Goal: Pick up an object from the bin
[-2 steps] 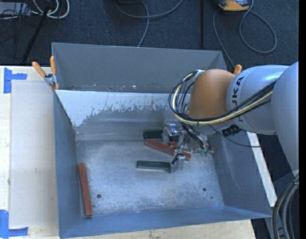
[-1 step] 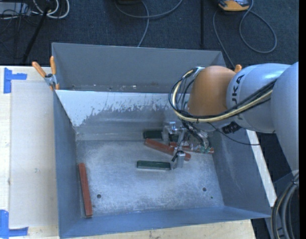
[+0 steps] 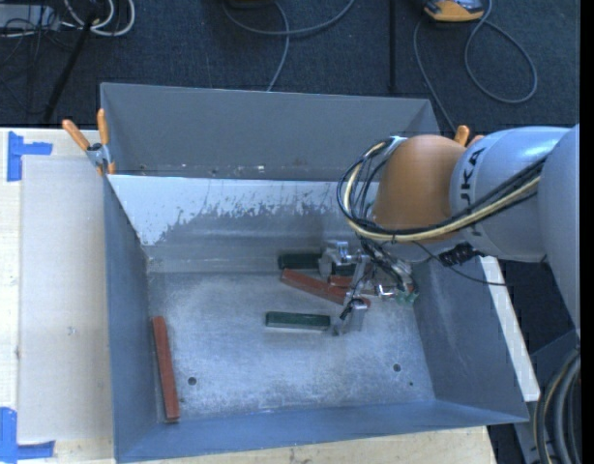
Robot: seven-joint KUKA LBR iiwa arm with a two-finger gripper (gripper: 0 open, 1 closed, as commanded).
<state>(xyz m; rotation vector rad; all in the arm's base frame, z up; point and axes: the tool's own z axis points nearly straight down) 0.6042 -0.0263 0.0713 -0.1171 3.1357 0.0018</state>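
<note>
1. Right of the middle of the bin (image 3: pixel 278 143), the gripper (image 3: pixel 345 315) hangs low over the floor. It is at the end of the arm (image 3: pixel 510 196), which comes in from the right under its orange cover (image 3: pixel 418 182) and looped cables (image 3: pixel 360 187).
2. Whether the gripper is apart, together or clamped on anything cannot be told, because its tip is a small dark cluster of parts against the things below it.
3. Just left of that tip lies a dark green bar (image 3: pixel 297 321), flat on the floor and running left to right. Its right end reaches the gripper, but whether the two touch cannot be told.
4. A brown bar (image 3: pixel 307 280) lies just on the far side of the dark green bar, slanting from far left to near right. Its right end passes under the gripper's body.
5. A small dark block (image 3: pixel 299 259) sits just beyond the brown bar's left end, close to the foot of the far wall. Whether block and bar touch cannot be told.
6. Well apart from these three, a long brown stick (image 3: pixel 164 367) lies on the floor along the foot of the left wall, running near to far
</note>
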